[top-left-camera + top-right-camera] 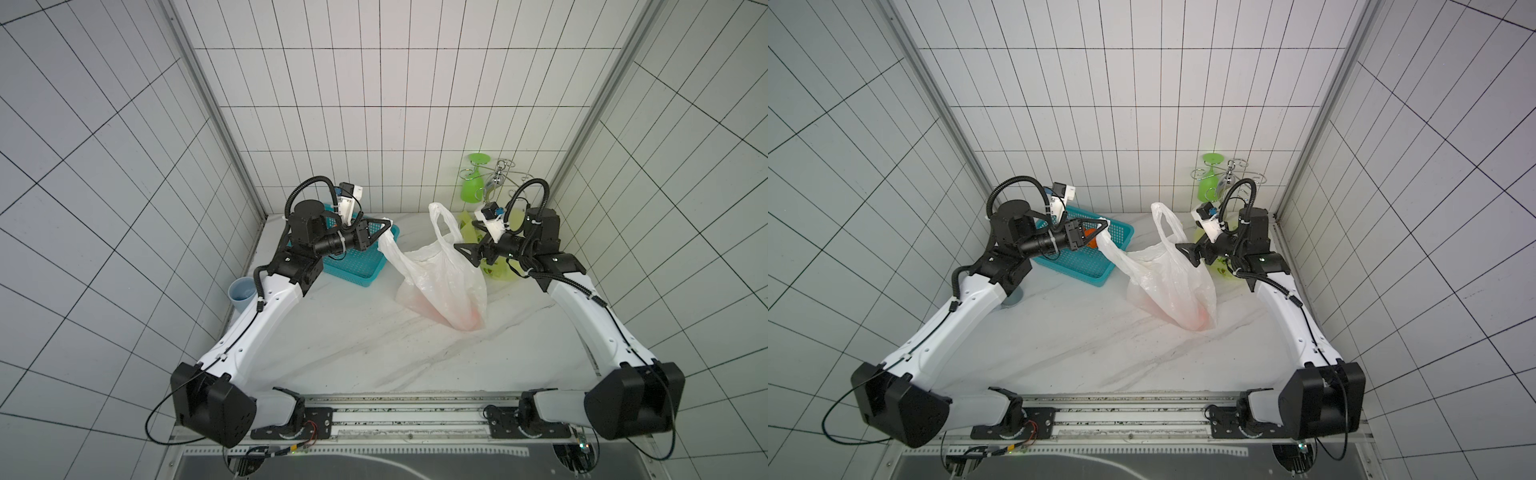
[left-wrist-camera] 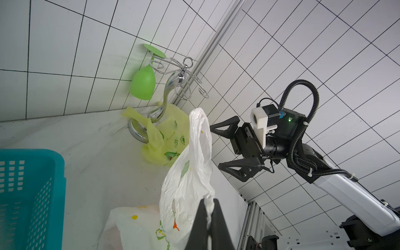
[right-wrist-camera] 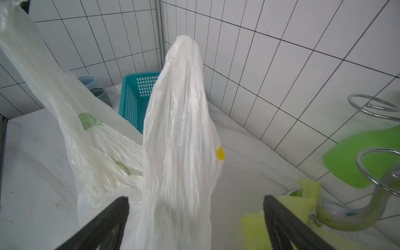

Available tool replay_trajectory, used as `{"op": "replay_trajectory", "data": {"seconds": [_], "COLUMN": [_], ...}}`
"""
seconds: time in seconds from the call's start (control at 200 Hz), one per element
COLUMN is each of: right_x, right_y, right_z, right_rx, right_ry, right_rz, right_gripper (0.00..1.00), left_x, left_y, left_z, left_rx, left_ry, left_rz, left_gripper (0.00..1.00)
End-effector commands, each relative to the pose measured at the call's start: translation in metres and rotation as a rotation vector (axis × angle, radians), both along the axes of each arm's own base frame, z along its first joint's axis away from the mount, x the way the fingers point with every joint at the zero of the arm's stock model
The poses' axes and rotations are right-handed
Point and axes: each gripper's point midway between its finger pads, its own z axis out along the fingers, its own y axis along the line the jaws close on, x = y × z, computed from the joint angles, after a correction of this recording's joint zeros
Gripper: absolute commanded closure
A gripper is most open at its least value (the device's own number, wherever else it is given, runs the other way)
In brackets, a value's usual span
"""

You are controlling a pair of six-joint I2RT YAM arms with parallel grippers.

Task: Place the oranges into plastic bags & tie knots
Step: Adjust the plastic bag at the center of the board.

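Note:
The white printed plastic bag (image 1: 440,282) (image 1: 1167,286) sits mid-table, and an orange glow from the oranges (image 1: 465,320) shows through its bottom. My left gripper (image 1: 388,223) (image 2: 208,200) is shut on one handle and holds it taut above the teal basket (image 1: 353,268). The other handle (image 3: 179,121) stands upright. My right gripper (image 1: 465,235) (image 3: 195,198) is open just short of it without gripping it. One orange (image 1: 1090,240) lies in the basket. The yellow-green bag (image 1: 498,270) (image 2: 164,138) lies crumpled behind the right gripper. No knots are in view.
A chrome glass rack (image 1: 500,174) holding a green wine glass (image 1: 473,183) stands at the back right corner, close behind the right wrist. A pale blue cup (image 1: 243,293) sits at the left table edge beside the left arm. Tiled walls close in three sides.

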Motion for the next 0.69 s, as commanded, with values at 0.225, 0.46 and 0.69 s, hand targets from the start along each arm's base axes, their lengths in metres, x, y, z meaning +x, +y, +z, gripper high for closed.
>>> {"op": "replay_trajectory", "data": {"seconds": [0.225,0.46,0.69], "right_x": [0.013,0.025,0.0], "right_y": [0.027,0.009,0.014], "right_z": [-0.045,-0.043,-0.021], "right_rx": [-0.07,-0.158,-0.076], "right_ry": [-0.057,-0.149,-0.135], "right_rz": [-0.134,-0.288,-0.118], "right_gripper": [0.03,0.37,0.81], "left_x": [0.0,-0.002,-0.001], "left_y": [0.0,0.004,0.014], "left_z": [0.009,0.011,0.01], "left_rx": [0.009,0.032,0.135], "left_ry": [-0.033,-0.066,-0.154], "left_rz": [0.008,0.027,0.074], "left_gripper": [1.0,1.0,0.88]}}
